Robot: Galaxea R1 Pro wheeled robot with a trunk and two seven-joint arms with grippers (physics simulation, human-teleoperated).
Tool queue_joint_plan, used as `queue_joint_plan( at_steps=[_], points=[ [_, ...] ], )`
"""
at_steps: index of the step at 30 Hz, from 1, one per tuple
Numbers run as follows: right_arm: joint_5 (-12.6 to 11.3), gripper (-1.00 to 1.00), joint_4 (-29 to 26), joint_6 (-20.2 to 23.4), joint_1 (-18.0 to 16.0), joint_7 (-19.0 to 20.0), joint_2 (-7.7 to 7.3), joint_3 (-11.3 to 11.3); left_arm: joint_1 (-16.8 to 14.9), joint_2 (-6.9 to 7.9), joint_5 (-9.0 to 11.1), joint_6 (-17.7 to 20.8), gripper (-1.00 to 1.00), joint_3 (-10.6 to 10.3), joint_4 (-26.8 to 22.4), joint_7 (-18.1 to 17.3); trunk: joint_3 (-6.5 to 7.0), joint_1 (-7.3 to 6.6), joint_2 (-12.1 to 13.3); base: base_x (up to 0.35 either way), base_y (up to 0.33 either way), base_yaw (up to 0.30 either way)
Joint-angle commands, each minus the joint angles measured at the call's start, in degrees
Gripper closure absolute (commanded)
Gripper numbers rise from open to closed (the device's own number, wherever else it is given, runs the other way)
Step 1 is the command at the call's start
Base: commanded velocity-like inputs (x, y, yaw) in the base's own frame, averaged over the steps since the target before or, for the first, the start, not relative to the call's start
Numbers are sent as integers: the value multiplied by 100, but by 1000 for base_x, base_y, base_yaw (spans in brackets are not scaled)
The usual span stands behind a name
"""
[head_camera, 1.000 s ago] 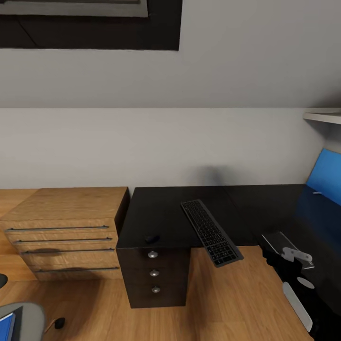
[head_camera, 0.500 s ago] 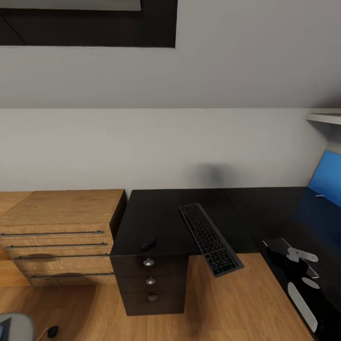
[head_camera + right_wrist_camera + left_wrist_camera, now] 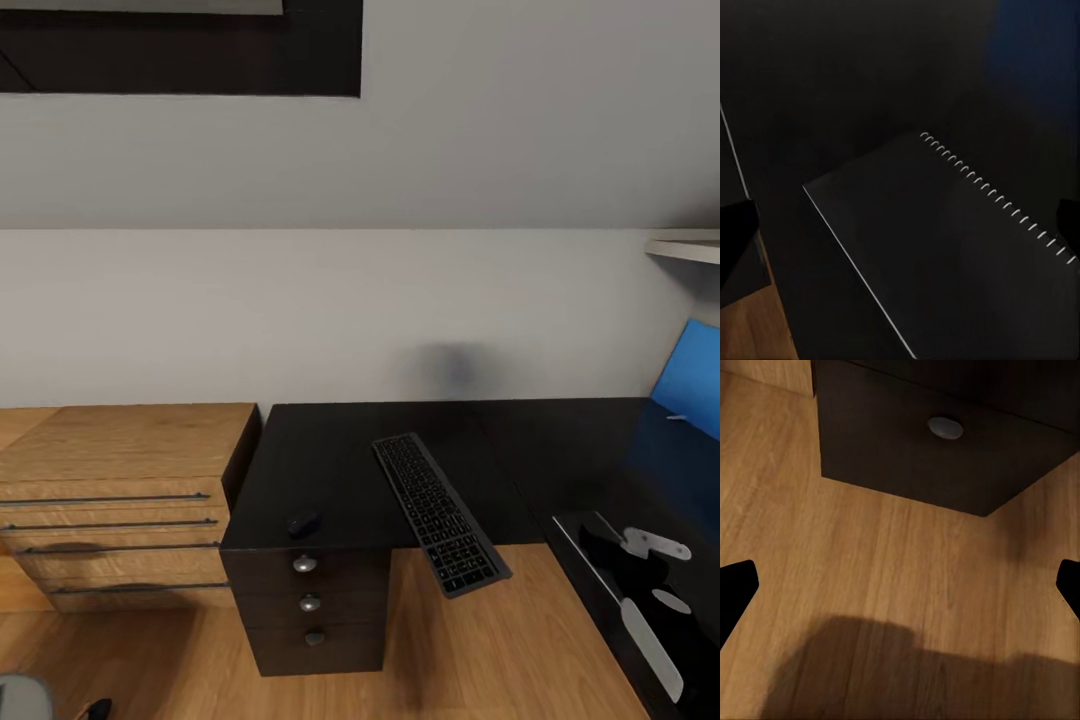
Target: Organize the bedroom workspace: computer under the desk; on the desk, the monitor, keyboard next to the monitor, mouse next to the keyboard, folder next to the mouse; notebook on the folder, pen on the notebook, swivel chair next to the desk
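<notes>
The black desk [image 3: 340, 460] runs from its drawer unit [image 3: 310, 600] round to the right. A dark keyboard [image 3: 435, 510] lies slanted on it, its near end hanging past the front edge. The small mouse [image 3: 304, 522] sits above the drawers near the front edge. A dark spiral-bound notebook [image 3: 945, 255] lies flat on the desk's right wing [image 3: 577, 527]. My right gripper [image 3: 900, 225] hovers open over it; the right arm [image 3: 650, 600] reaches in from the lower right. My left gripper [image 3: 900, 585] is open above wood floor near the drawer unit [image 3: 922, 450]. A grey edge of the swivel chair [image 3: 20, 695] shows.
A light wooden dresser [image 3: 110, 490] with bar handles stands against the desk's left side. A bright blue panel [image 3: 690, 385] leans at the desk's far right under a shelf [image 3: 685, 245]. Pale sloped wall rises behind. Wood floor [image 3: 470, 650] lies open under the desk's inner corner.
The camera has moved: the whole scene has slid left and down, and the chair has almost left the lower left corner. My right arm stays over the notebook.
</notes>
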Motion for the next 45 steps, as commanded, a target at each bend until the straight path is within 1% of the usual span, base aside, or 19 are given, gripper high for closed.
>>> queue_joint_plan(
  at_steps=[1, 7, 11, 24, 29, 39, 45],
  points=[
    [-35, -100, 4, 30, -2, -25, -6, 1, -5, -1, 62, -16, -100, -19, 9, -45, -6, 0, -4, 10, -8, 0],
    [-38, -100, 174, 38, -7, -26, -14, -22, -5, -1, 62, -15, -100, -19, 12, -45, -6, 0, -4, 24, -3, 0],
    [-38, -100, 341, 34, -25, -26, -21, -33, -5, -1, 62, -16, -100, -19, 11, -45, -6, 0, -4, 201, -1, 0],
    [-45, -100, 594, 42, -103, -26, -141, -44, -5, 7, 62, -16, -100, -19, 12, -45, -6, 0, -4, 74, 0, 0],
    [-55, -100, 1065, 42, -352, -26, -187, -45, -5, 7, 63, -16, -100, -19, 10, -45, -6, 0, -4, 73, -15, 0],
    [-58, -100, 1232, 51, -427, -26, -205, -48, -5, 8, 66, -16, -100, -19, 10, -37, -6, 0, -4, 6, -1, 0],
    [-137, -100, 1421, 140, -433, -5, -343, -78, -5, 8, 69, -16, -100, -19, 10, -36, -6, 0, -4, 0, 0, 0]
  ],
)
